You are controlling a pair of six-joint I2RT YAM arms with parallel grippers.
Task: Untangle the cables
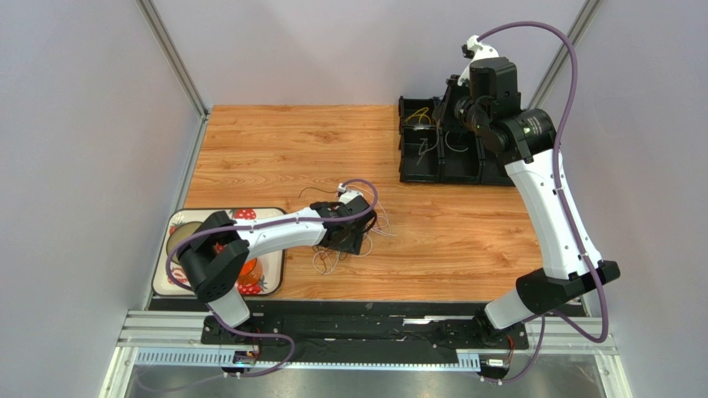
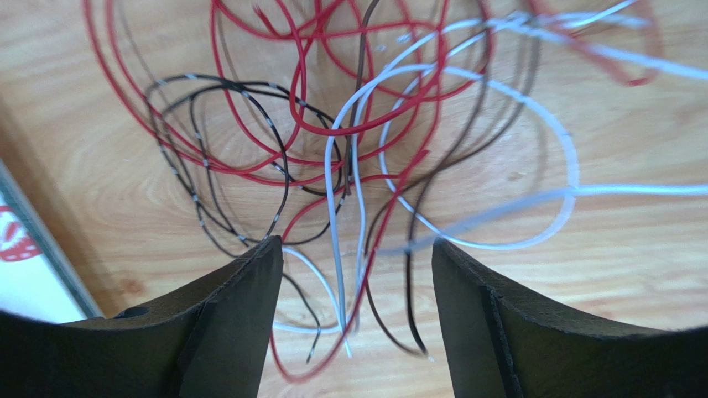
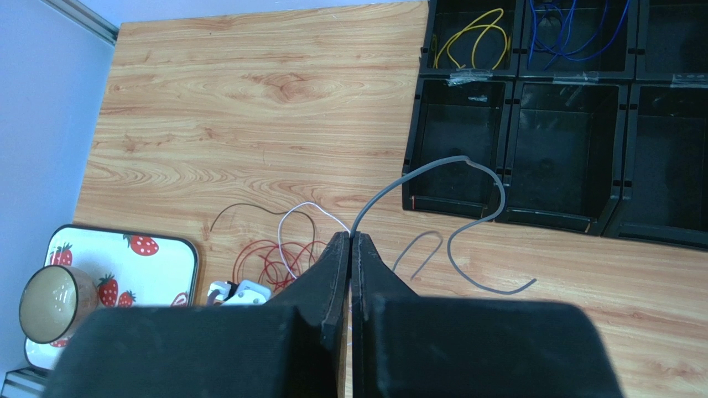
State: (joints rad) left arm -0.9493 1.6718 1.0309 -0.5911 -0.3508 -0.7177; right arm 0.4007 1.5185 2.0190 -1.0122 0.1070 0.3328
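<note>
Wood-grain tabletop [image 1: 274, 149] lay beneath me, the cables [image 2: 353, 157] heaped in red, white and dark loops near the overhead view's centre. My left gripper [image 2: 356, 245] hung over them, jaws wide; closing there could pinch several strands together and tighten the knot. My right gripper [image 3: 350, 236], upper right near the black bins [image 3: 508, 141], pinched one grey cable [image 3: 455, 157], which might slip out or snag a rim
</note>
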